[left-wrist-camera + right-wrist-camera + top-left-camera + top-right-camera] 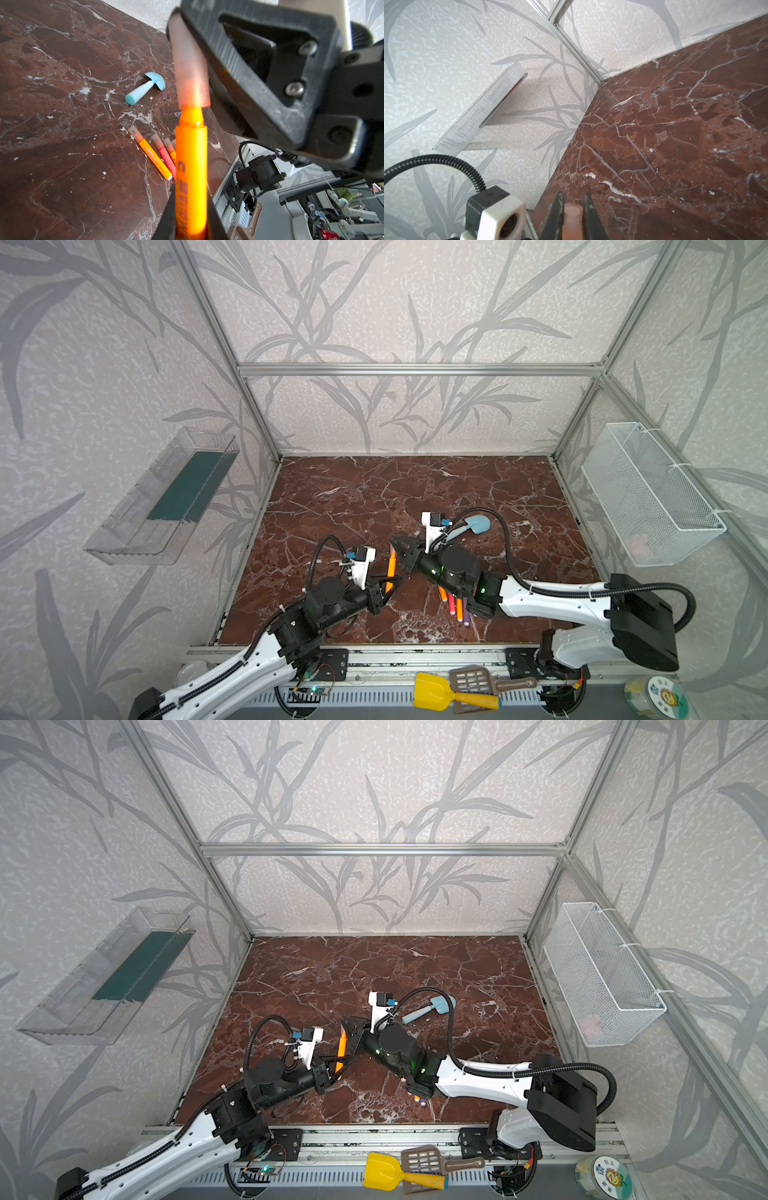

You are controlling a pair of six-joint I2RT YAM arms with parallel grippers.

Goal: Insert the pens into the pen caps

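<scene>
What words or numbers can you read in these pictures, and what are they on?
"日上", as best I can tell: round pale lid with a sunflower cartoon.
Horseshoe-shaped mark, then blurred unreadable print: orange marker pen in the left gripper.
Print too small to read: orange capped pen lying on the brown marble table.
Nothing else has writing.
</scene>
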